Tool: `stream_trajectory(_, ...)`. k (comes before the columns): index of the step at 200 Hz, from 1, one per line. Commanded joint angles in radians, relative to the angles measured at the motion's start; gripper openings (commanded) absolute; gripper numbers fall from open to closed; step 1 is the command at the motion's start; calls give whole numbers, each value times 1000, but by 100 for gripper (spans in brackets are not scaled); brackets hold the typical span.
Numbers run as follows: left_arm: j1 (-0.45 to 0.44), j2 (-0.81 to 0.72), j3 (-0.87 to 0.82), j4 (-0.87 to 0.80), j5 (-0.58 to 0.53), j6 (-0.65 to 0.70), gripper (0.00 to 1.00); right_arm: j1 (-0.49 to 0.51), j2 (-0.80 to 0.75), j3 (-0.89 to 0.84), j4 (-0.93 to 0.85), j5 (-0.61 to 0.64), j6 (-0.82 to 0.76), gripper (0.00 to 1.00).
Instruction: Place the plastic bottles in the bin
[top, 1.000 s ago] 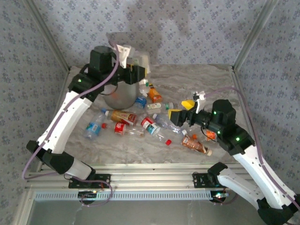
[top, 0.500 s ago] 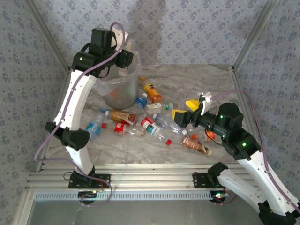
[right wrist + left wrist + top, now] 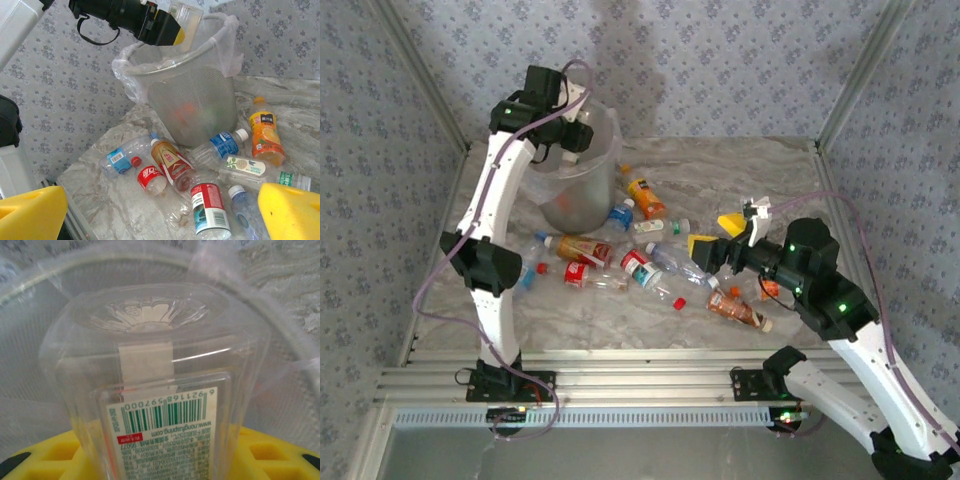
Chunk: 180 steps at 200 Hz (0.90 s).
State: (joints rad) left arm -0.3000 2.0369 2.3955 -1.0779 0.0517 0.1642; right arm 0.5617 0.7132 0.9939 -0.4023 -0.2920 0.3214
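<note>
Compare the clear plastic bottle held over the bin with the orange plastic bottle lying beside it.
The clear plastic bottle is transparent; the orange plastic bottle has an orange cap and label. The clear one is gripped by the left hand over the translucent bin; the orange one lies on the marble table. Both carry labels.

Arms: white shells (image 3: 490, 195), black joints (image 3: 485, 268).
Cables (image 3: 817, 193): purple, looped alongside each arm.
Lights (image 3: 840, 306): green, seen at 4 o'clock in the top view.
Right gripper (image 3: 713, 232): yellow blocky fingers (image 3: 729, 221).
</note>
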Motion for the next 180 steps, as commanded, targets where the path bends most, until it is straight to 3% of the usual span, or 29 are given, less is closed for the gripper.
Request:
stream_trajectory(1, 24, 17, -53, -1, 82, -18, 48, 3, 7, 32, -19, -7, -16, 100)
stream_trajectory(53, 44, 32, -180, 68, 229, -66, 53, 2, 31, 31, -15, -9, -22, 100)
stream_trajectory(142, 54, 4, -213, 88, 249, -126, 79, -3, 33, 14, -39, 7, -20, 100)
stream_trajectory(180, 74, -55, -216, 92, 255, -159, 84, -3, 42, 5, -75, 50, -20, 100)
